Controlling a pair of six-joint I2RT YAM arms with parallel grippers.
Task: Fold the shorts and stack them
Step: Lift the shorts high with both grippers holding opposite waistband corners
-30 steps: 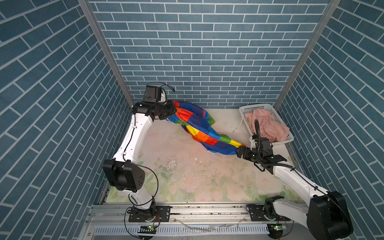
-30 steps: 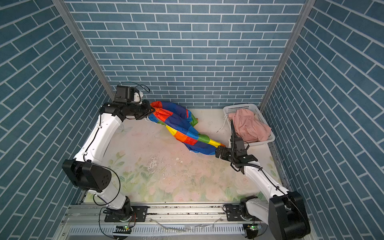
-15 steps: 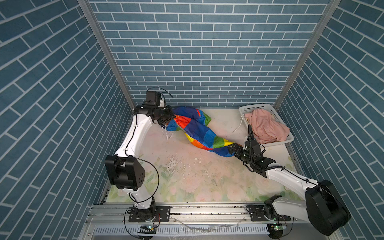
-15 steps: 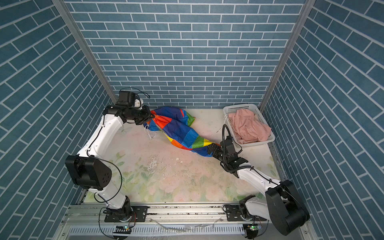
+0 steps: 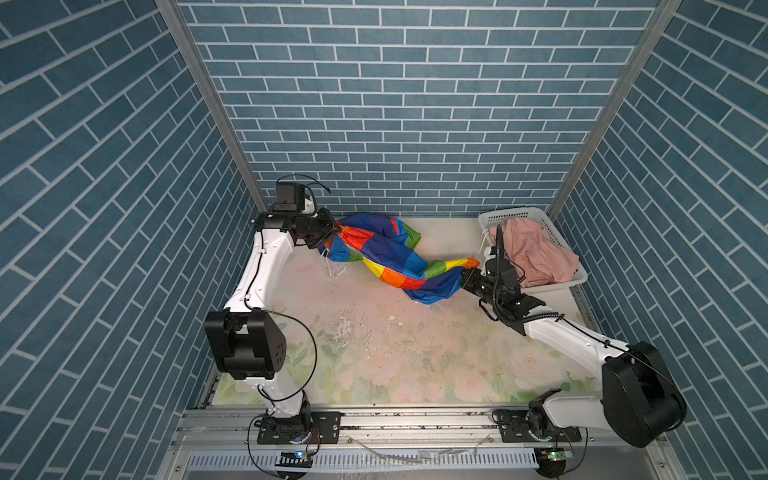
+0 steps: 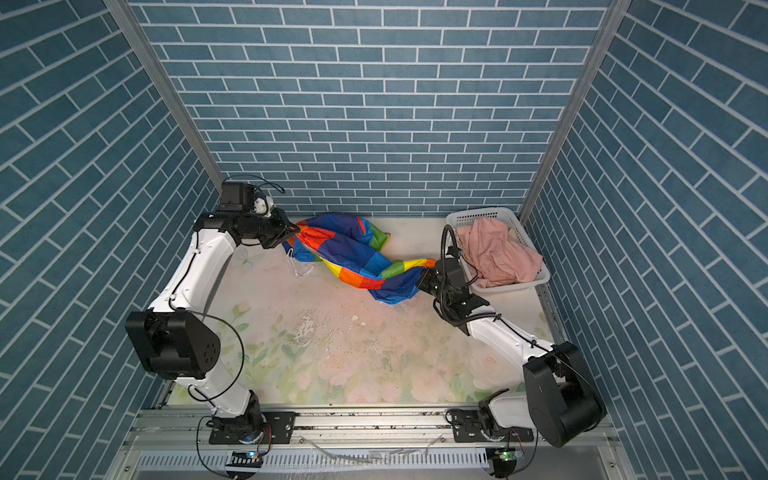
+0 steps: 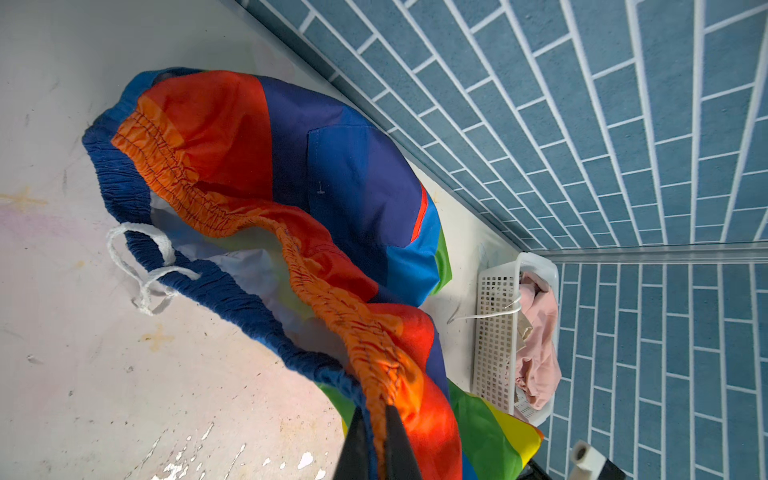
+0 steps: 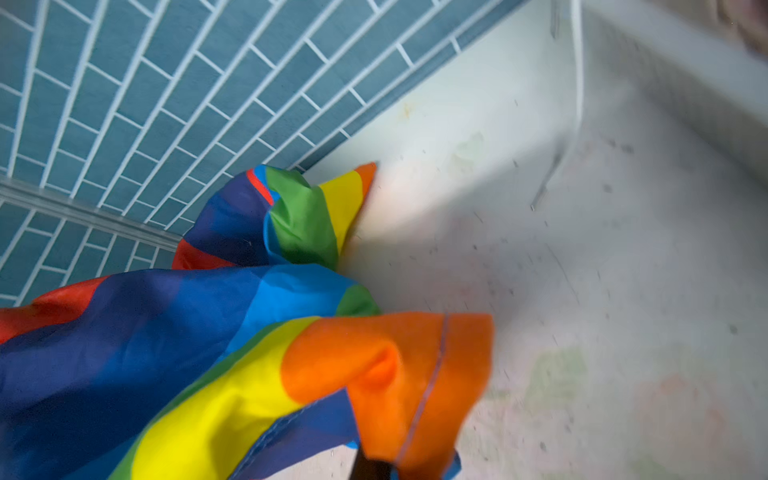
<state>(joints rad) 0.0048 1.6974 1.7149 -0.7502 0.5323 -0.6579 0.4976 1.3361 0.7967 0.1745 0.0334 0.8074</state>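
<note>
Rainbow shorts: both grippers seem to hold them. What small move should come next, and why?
Probably draw the two grippers apart, slightly upward. The left gripper pinches the orange waistband, the right gripper an orange hem corner, yet the rainbow shorts lie twisted and slack between them, so stretching should flatten them for folding.

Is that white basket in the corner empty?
No, the white basket holds crumpled pink shorts, plain in both top views.
</note>
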